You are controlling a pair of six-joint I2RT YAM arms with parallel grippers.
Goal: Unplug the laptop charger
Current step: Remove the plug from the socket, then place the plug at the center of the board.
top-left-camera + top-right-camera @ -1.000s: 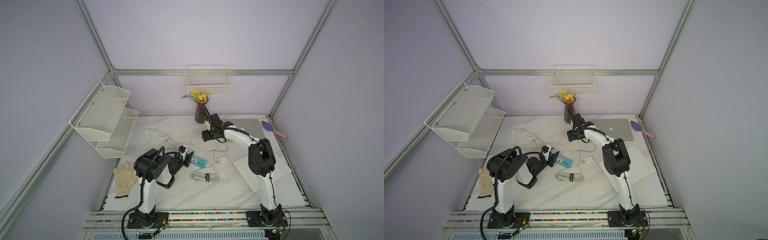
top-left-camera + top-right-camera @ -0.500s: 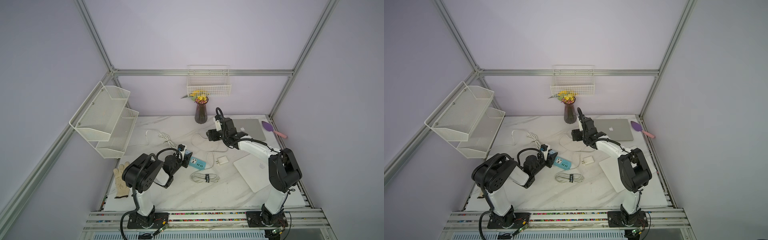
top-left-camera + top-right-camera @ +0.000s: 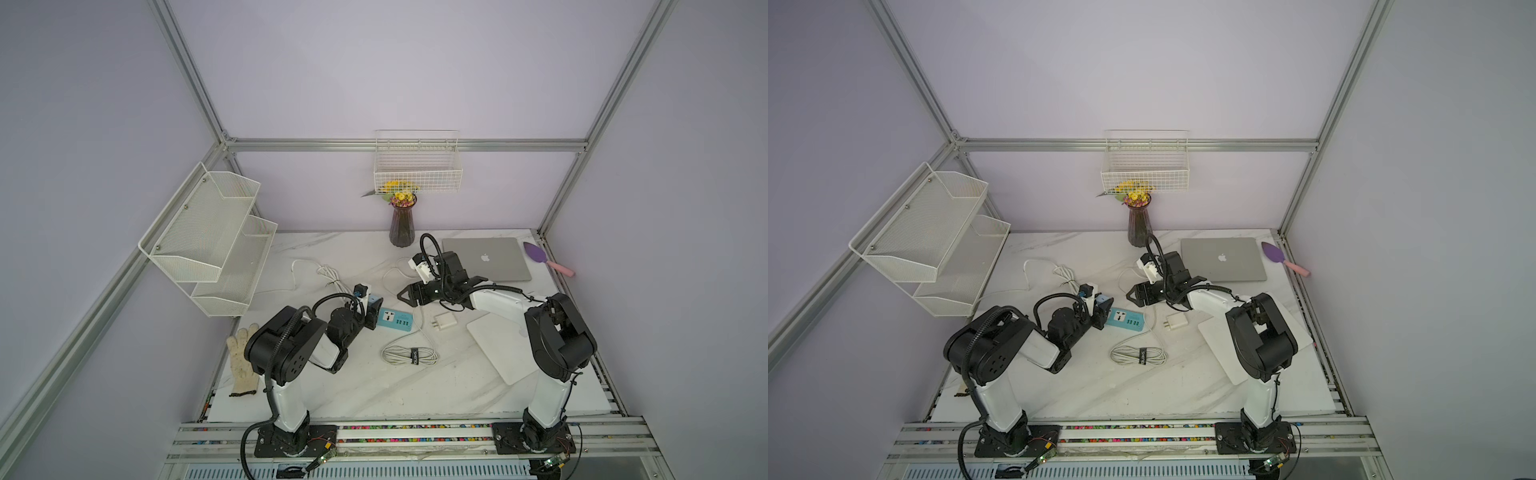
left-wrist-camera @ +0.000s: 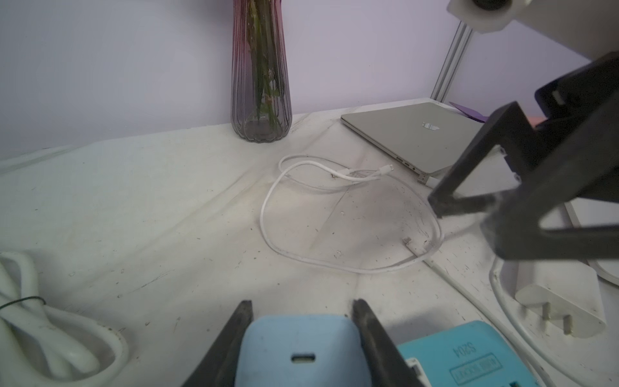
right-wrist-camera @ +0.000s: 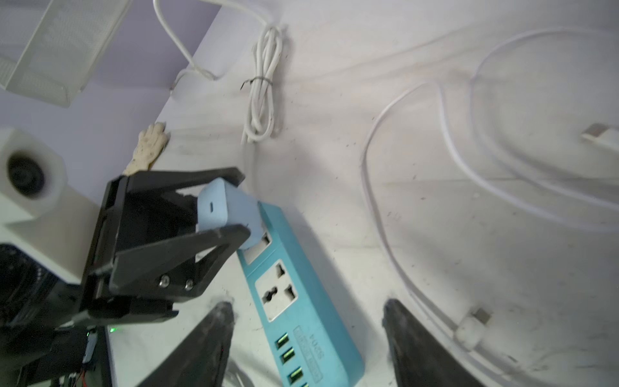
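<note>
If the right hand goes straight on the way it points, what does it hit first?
Most likely the teal power strip: in the right wrist view it lies ahead between the open fingers of the right hand. Beyond it is the light-blue adapter, gripped by the left hand. Height over the strip is unclear.

We saw the power strip (image 3: 397,319) on the table (image 3: 374,386), the plug adapter (image 5: 227,214) at its left end, the laptop charger (image 3: 443,322) lying just right of it, the cable bundle (image 3: 409,355) in front. Behind lay the laptop (image 3: 484,258), the vase (image 3: 402,224) at its left.
</note>
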